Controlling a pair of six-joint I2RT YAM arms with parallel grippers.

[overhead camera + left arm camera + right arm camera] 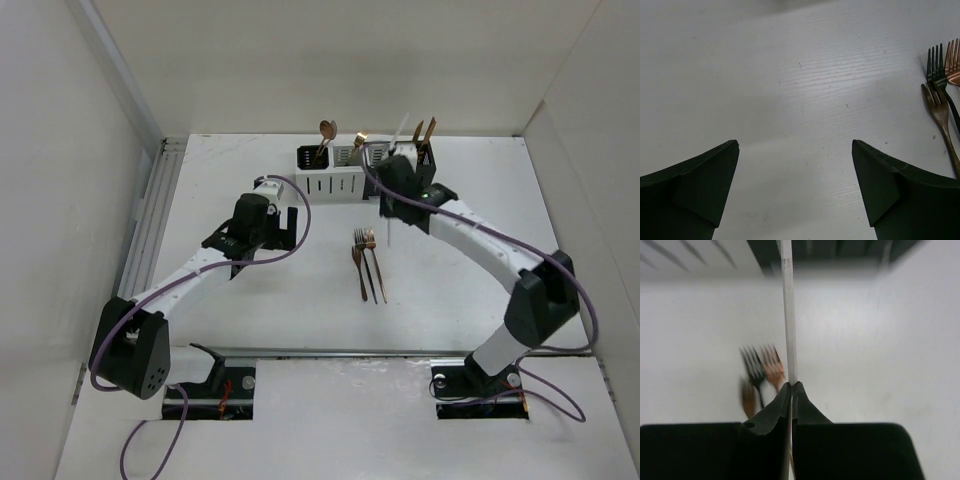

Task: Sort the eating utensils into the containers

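Three forks (366, 262), copper and dark, lie side by side mid-table; they also show at the right edge of the left wrist view (940, 85) and blurred in the right wrist view (760, 372). My right gripper (388, 208) (791, 385) is shut on a thin white stick (786, 315) and holds it above the table just in front of the containers (335, 185). The containers stand in a row at the back and hold spoons (327, 130) and dark-handled pieces (426, 130). My left gripper (292, 225) (795, 142) is open and empty over bare table, left of the forks.
A slotted metal rail (150, 215) runs along the table's left side. White enclosure walls stand on the left, the back and the right. The right arm (480, 240) stretches diagonally from its base toward the containers.
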